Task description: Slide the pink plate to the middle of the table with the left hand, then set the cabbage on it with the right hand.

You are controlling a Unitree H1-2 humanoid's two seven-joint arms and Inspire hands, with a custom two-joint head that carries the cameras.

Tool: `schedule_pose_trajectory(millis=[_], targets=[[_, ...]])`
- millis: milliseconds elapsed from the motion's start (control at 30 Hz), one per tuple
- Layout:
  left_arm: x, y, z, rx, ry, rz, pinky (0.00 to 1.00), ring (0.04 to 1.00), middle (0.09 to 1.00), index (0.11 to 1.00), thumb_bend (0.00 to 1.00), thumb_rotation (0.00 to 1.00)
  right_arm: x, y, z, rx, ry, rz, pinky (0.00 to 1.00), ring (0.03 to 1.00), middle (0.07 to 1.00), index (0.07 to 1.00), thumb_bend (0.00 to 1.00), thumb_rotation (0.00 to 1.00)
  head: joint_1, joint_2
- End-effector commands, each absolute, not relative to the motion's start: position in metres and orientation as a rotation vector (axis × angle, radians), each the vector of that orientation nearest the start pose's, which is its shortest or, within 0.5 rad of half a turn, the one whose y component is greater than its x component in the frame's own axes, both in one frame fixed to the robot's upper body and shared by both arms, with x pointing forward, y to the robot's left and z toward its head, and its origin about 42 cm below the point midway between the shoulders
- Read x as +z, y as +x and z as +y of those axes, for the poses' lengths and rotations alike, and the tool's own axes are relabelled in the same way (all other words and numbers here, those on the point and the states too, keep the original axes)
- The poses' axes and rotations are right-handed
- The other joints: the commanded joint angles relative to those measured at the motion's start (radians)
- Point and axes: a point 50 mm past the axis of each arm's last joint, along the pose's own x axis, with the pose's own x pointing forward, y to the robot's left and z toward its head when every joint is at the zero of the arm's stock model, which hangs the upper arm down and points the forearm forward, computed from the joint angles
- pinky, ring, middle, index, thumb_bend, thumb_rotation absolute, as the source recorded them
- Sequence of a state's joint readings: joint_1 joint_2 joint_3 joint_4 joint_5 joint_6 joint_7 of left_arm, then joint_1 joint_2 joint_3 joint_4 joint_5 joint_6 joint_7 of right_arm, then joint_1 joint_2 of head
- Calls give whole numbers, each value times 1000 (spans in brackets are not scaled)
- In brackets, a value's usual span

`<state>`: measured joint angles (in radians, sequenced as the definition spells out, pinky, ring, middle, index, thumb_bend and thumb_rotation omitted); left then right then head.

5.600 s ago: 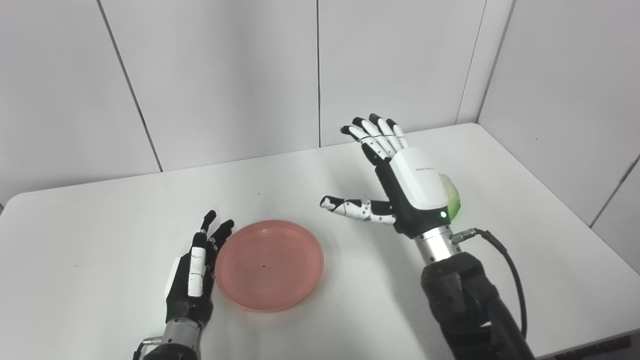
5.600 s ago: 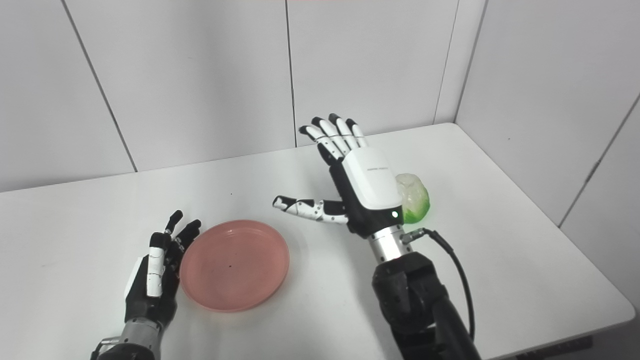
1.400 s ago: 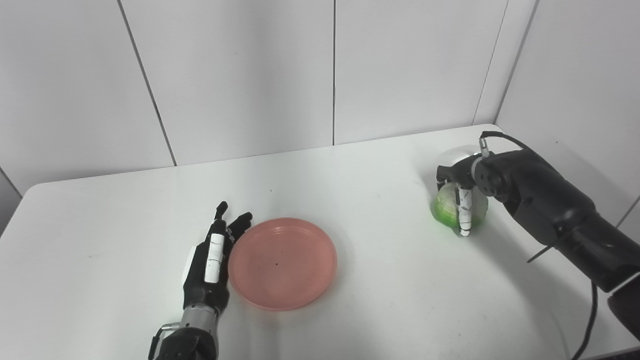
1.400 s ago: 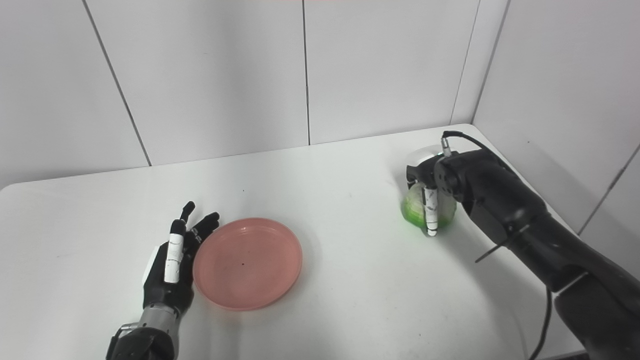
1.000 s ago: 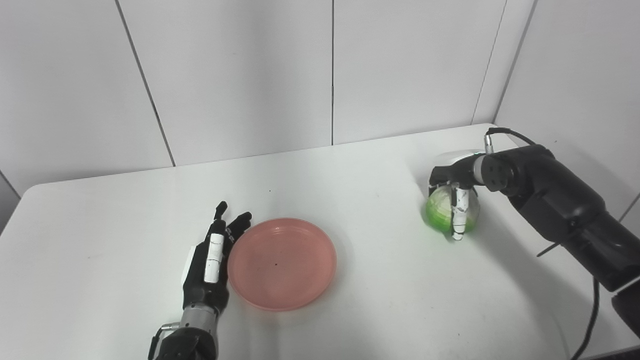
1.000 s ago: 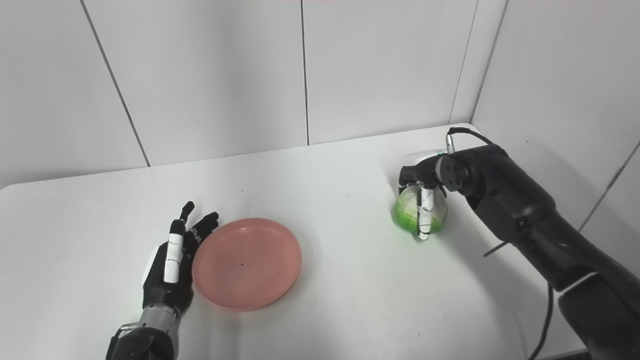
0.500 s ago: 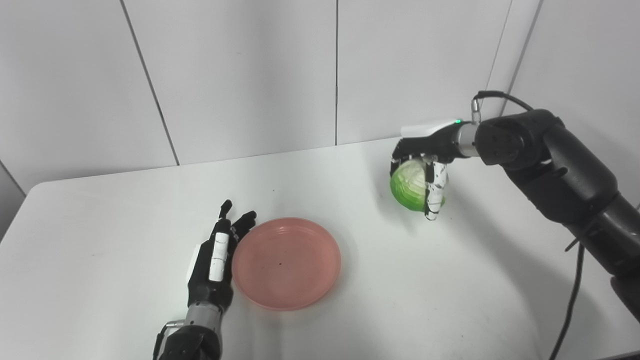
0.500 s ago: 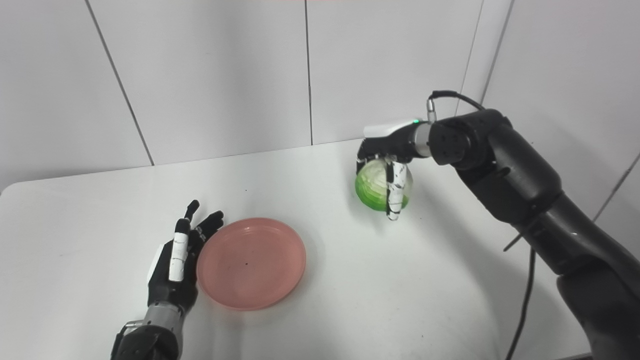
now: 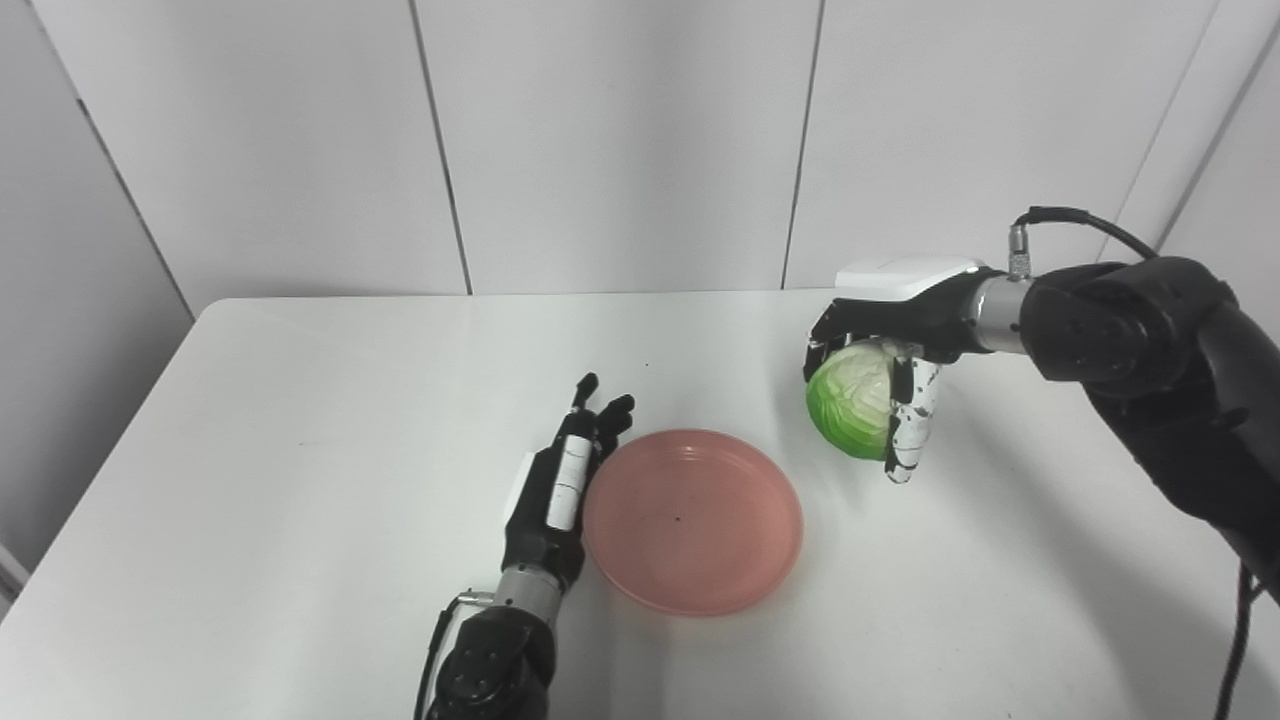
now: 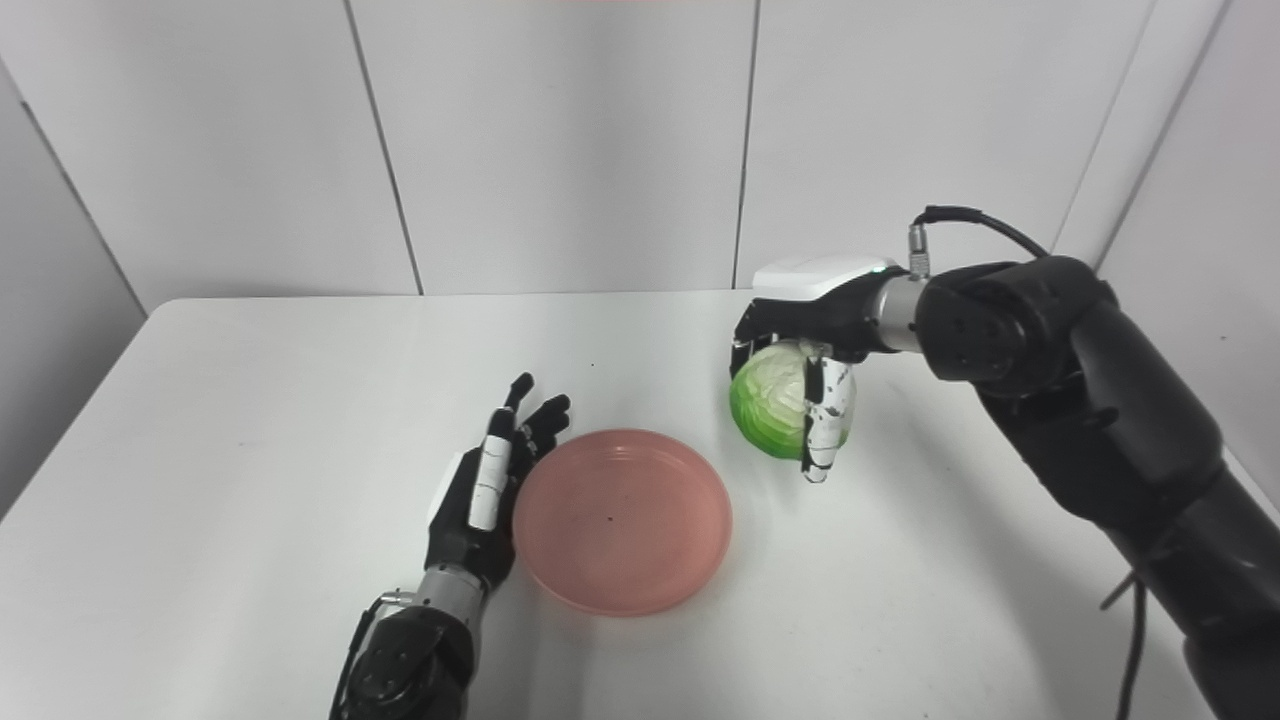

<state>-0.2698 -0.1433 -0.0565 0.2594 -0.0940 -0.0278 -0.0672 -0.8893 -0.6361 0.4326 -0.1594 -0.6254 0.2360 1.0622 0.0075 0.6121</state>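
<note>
In the left eye view, a white table point(image 9: 300, 420) was seen before pale wall panels point(image 9: 620, 140). The pink plate point(image 9: 693, 520) was found lying flat near the middle of the table, toward the near side, with nothing in it. The left hand point(image 9: 558, 495) was laid edge-on just at the plate's left rim, its fingers straight, held fairly close together and pointed toward the far side; nothing was held in it, and whether the rim was actually touched could not be told. The cabbage point(image 9: 850, 398) was held clear of the tabletop, to the right of the plate and beyond its far right edge, not over it. It was clasped from above by the right hand point(image 9: 893, 345), whose fingers point(image 9: 905, 425) were curled down around the left side of the head. The black right arm point(image 9: 1150, 370) was seen reaching in from the right, a cable point(image 9: 1070, 218) looped above its wrist.

In the right eye view, the same arrangement was shown from slightly further right. The plate point(image 10: 622, 518) was seen with the left hand point(image 10: 483, 490) alongside its left rim, fingers extended and empty. The cabbage point(image 10: 775, 398) was shown gripped under the right hand point(image 10: 815, 320), raised above the table point(image 10: 250, 400), a faint shadow being cast below it. A gap of bare tabletop was visible between the cabbage and the plate's far right rim.
</note>
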Motion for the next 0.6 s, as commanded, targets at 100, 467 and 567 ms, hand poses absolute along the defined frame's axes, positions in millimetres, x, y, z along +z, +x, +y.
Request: schedule_pose_trajectory(millis=[100, 467, 567], targets=[[112, 358, 99, -205, -197, -17, 965, 957, 970, 1000, 875, 950, 411, 417, -189, 779, -1645, -224, 334, 449, 504, 460, 521, 0, 20, -1], [108, 360, 95, -187, -166, -21, 948, 985, 999, 1000, 955, 912, 400, 404, -148, 864, -1627, -313, 296, 389, 453, 545, 514, 0, 41, -15], [108, 360, 95, -184, -158, -23, 933, 981, 996, 1000, 956, 915, 399, 402, -140, 883, -1635, -323, 296, 389, 459, 540, 515, 0, 41, -15]])
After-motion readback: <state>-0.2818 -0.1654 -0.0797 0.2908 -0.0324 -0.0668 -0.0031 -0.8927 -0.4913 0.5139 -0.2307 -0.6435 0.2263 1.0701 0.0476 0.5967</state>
